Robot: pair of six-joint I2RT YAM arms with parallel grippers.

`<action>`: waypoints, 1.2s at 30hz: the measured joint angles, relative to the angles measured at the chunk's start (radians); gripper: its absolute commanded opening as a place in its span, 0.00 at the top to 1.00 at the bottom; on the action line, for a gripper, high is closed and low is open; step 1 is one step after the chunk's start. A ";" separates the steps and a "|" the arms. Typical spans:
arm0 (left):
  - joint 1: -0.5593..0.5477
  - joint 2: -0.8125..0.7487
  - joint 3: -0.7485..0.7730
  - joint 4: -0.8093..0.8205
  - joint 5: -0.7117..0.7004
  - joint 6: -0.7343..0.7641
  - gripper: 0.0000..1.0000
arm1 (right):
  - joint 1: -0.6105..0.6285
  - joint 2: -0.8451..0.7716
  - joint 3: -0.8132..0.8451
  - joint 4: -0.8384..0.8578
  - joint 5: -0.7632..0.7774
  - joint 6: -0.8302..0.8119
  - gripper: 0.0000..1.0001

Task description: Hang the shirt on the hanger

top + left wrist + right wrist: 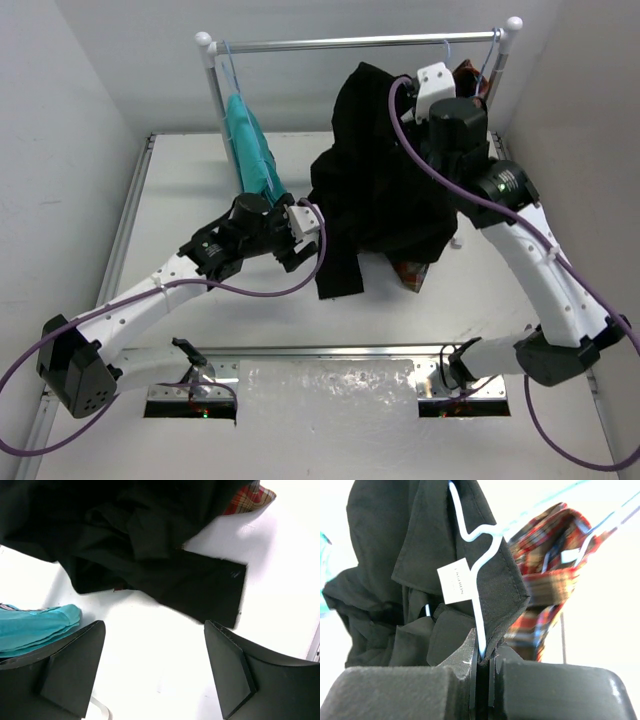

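Observation:
The black shirt (375,180) hangs bunched from my right gripper (440,95), one sleeve trailing onto the white table (180,180). In the right wrist view my right gripper (485,652) is shut on the pale-blue hanger (479,587) together with a fold of the shirt (420,540); a white label hangs by the hanger wire. My left gripper (305,232) is open and empty just left of the hanging sleeve. In the left wrist view it (155,672) sits well above the table, with the shirt (150,545) beyond its fingertips.
A silver rail (360,42) with white knobs spans the back. A teal garment (250,150) hangs at its left end, also showing in the left wrist view (35,627). A red plaid shirt (547,570) hangs at the rail's right end, behind the black shirt.

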 measured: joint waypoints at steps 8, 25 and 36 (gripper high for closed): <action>0.000 -0.003 0.000 0.011 -0.022 0.016 0.22 | -0.159 0.204 0.334 -0.142 -0.074 -0.071 1.00; 0.000 -0.042 -0.050 0.029 -0.034 0.018 0.23 | -0.349 0.156 0.060 -0.066 -0.459 -0.062 1.00; 0.000 -0.058 -0.079 0.038 -0.052 0.018 0.23 | -0.390 0.295 0.357 -0.046 -0.432 -0.073 1.00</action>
